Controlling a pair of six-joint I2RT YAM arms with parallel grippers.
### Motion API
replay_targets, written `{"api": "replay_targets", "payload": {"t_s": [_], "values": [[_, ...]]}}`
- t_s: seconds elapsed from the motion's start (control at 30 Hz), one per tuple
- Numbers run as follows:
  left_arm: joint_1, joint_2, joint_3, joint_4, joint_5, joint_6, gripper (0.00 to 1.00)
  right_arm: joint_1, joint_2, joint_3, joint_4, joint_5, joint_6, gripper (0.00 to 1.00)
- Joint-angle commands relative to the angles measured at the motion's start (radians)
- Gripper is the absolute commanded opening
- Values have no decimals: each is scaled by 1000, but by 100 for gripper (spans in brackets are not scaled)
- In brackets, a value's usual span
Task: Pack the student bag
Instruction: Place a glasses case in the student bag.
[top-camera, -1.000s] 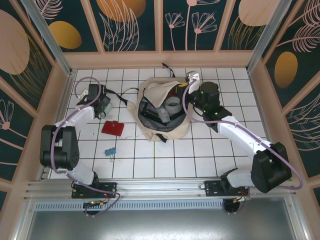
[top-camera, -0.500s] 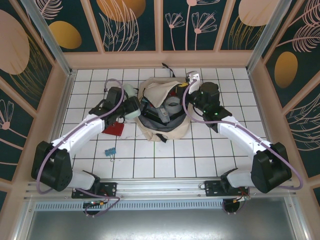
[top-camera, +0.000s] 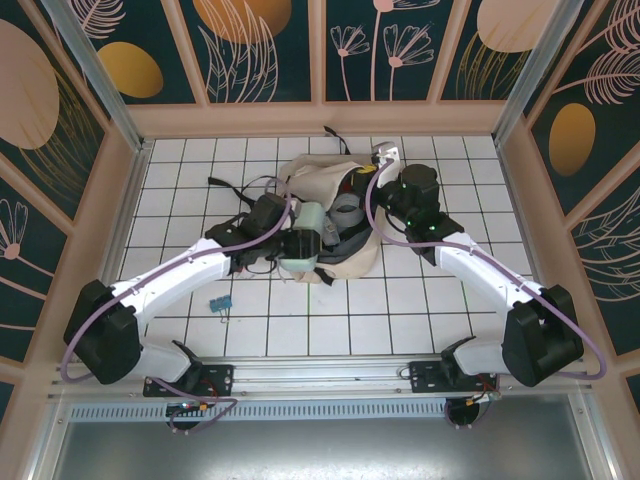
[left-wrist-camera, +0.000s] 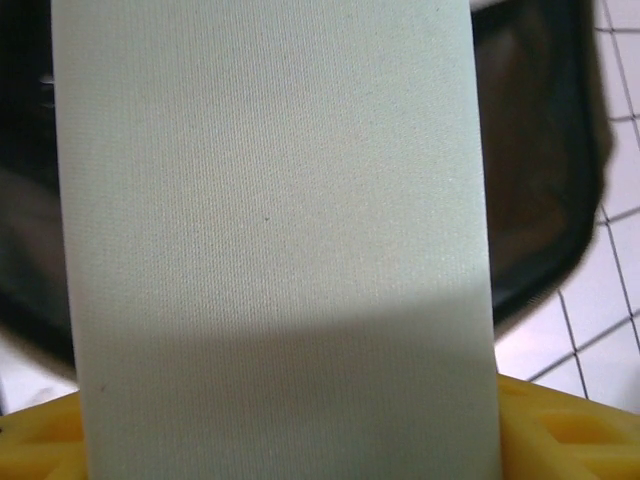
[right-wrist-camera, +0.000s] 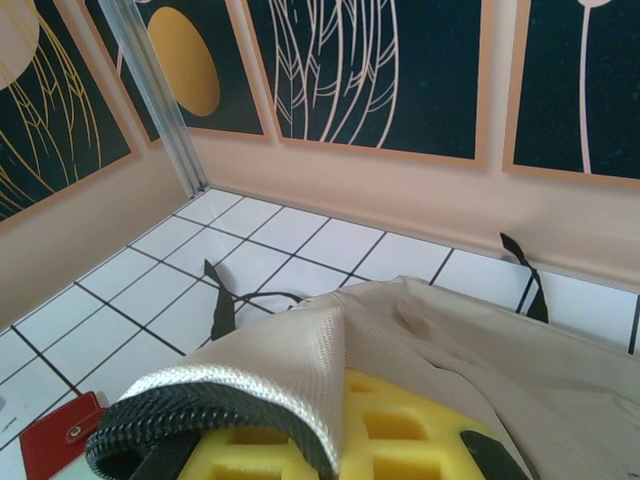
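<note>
The box (top-camera: 307, 238) is hanging over the student bag (top-camera: 318, 188) at its left rim. The clip (top-camera: 220, 303) is lying front-left of it, and a strap (top-camera: 222, 186) is trailing back-left.

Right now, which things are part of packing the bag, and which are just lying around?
Part of the job: student bag; pale green item, held at its opening by the left gripper; right gripper, pinching the bag's rim.
Lying about: blue clip and red pouch on the tiles, untouched.
</note>
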Motion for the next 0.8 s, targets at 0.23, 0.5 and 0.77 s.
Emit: {"api": "replay_targets", "payload": {"t_s": [0.23, 0.5, 0.77], "values": [[-107, 163, 205, 7, 36, 67, 68, 16, -69, -2, 124, -10, 22, 0], [-20, 269, 312, -21, -120, 56, 70, 16, -79, -3, 123, -12, 23, 0], [100, 412, 349, 49, -177, 9, 71, 17, -77, -4, 126, -18, 25, 0]]}}
